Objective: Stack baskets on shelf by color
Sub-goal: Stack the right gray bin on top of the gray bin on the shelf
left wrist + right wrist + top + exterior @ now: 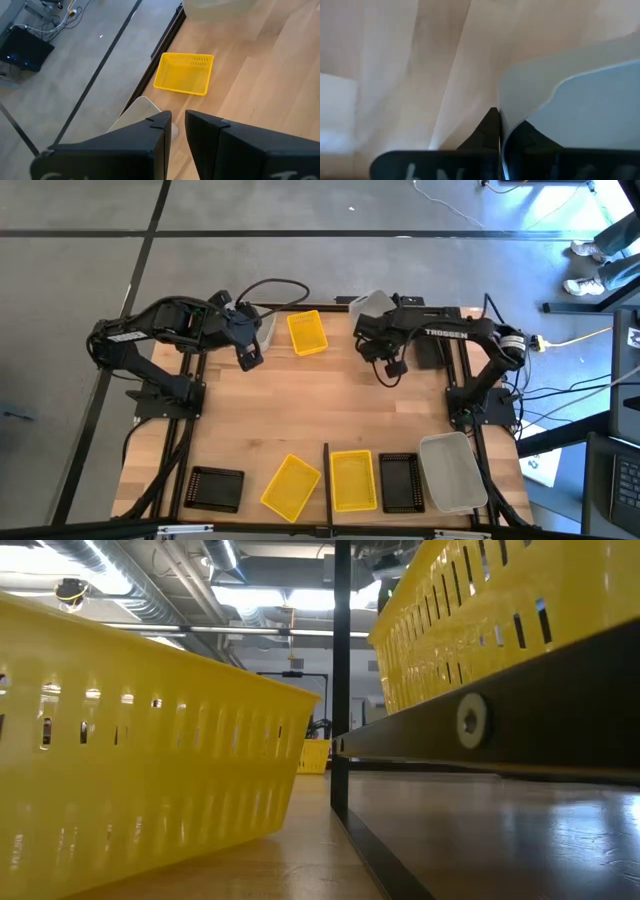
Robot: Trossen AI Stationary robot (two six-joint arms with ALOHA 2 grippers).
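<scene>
At the tabletop's far edge, the right gripper pinches the rim of a translucent basket between its jaws. The left gripper has its jaws nearly together high above another translucent basket, beside a yellow basket. Along the near edge lie two black baskets, two yellow baskets, one translucent basket and the shelf's dark divider.

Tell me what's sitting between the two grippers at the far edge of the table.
In the high view, one yellow basket lies on the table between the left gripper and the right gripper. The right gripper holds a translucent basket.
</scene>
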